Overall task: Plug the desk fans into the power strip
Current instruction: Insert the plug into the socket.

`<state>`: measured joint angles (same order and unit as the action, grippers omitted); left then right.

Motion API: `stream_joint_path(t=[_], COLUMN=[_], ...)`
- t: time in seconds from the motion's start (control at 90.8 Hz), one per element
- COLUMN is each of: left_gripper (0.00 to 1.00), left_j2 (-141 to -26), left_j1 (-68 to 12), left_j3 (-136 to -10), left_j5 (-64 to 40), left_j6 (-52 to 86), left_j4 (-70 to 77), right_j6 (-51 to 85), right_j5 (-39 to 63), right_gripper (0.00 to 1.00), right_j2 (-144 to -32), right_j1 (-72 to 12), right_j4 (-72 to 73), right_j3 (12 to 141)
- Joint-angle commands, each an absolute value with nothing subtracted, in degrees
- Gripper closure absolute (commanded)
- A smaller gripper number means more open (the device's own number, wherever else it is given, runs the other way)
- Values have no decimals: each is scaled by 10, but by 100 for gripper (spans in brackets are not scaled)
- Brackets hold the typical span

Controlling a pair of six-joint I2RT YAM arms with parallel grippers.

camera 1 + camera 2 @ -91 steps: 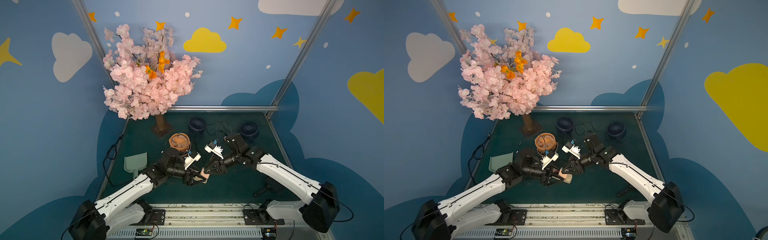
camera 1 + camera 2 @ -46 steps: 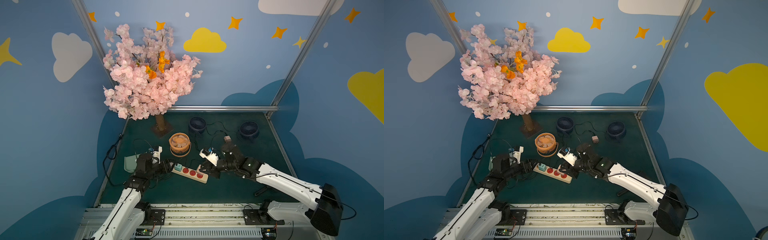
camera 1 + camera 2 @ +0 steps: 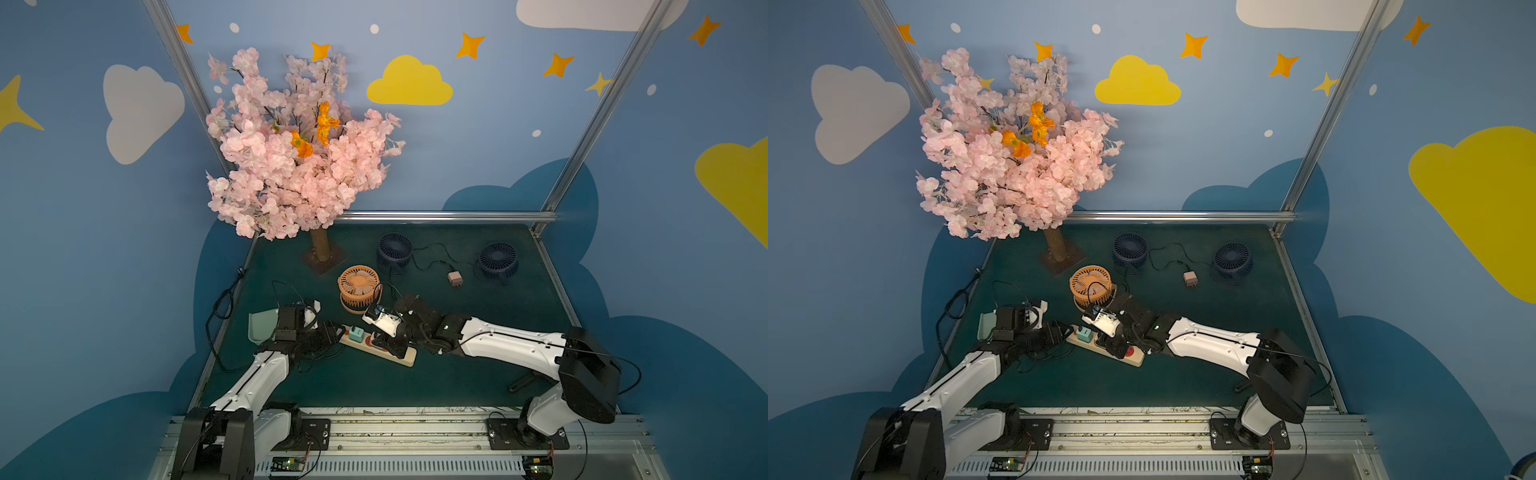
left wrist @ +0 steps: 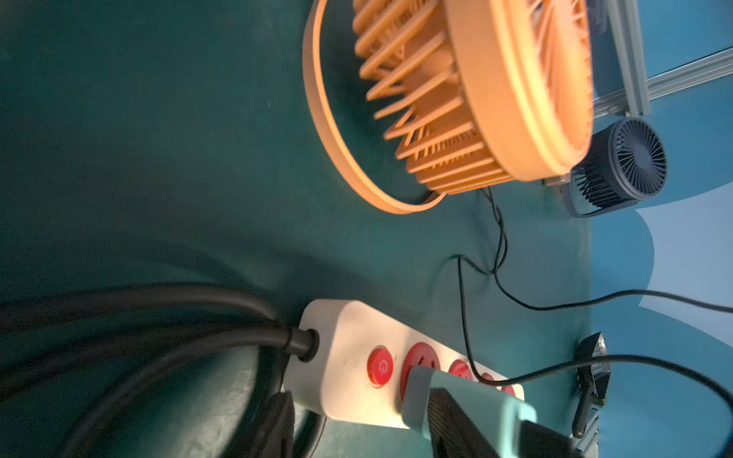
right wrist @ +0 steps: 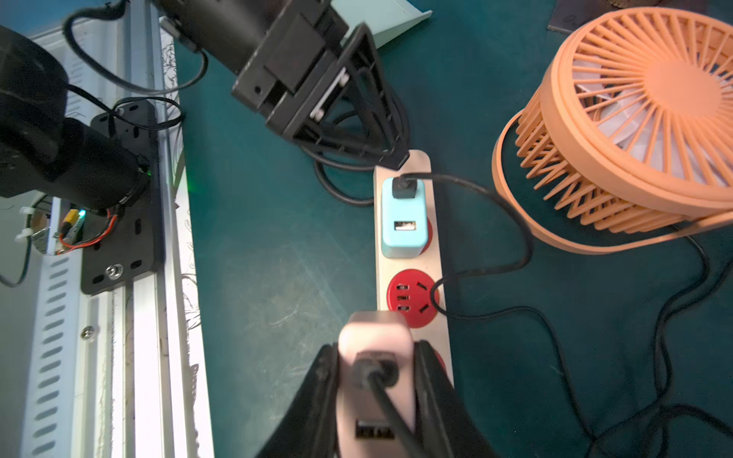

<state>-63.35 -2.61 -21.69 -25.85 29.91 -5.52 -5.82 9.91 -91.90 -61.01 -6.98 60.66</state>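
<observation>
Power strip (image 3: 405,357) is lying flat on the mat (image 3: 457,374), no longer aloft.
My right gripper (image 5: 377,353) is clamping the pink plug (image 5: 373,333) above a free socket (image 5: 408,297). My left gripper (image 3: 334,332) is straddling the end by the cord (image 4: 178,317), grip untellable. Insertion looks next.

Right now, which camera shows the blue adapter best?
Right wrist view: the blue adapter sits whole and close on the power strip. Left wrist view crops it; in both top views it is tiny.
</observation>
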Motion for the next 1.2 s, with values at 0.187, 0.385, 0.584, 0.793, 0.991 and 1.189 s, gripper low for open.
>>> stream_joint_path(t=[0.187,0.385,0.584,0.793,0.991,1.189], left_gripper=[50,53,56,57,57,57], left_j2=[-679,-737,-789,-803,-793,-793], left_j1=[-23,-23,-24,-22,-24,-22], left_j3=[-216,-232,-243,-240,-241,-242], left_j5=[-254,-257,-278,-280,-274,-279], left_j6=[278,272,273,271,270,268], left_j4=[0,26,52,55,49,48], right_j6=[-59,-40,-33,-27,-18,-11], right_j5=[83,98,99,70,53,63], right_gripper=[100,100,100,100,100,100], right_j2=[-979,-997,-1007,-1008,-1015,-1024], right_j1=[-608,-598,-596,-592,-589,-586], right_j4=[-48,-31,-31,-11,-8,-9], right_j3=[650,651,654,643,637,626])
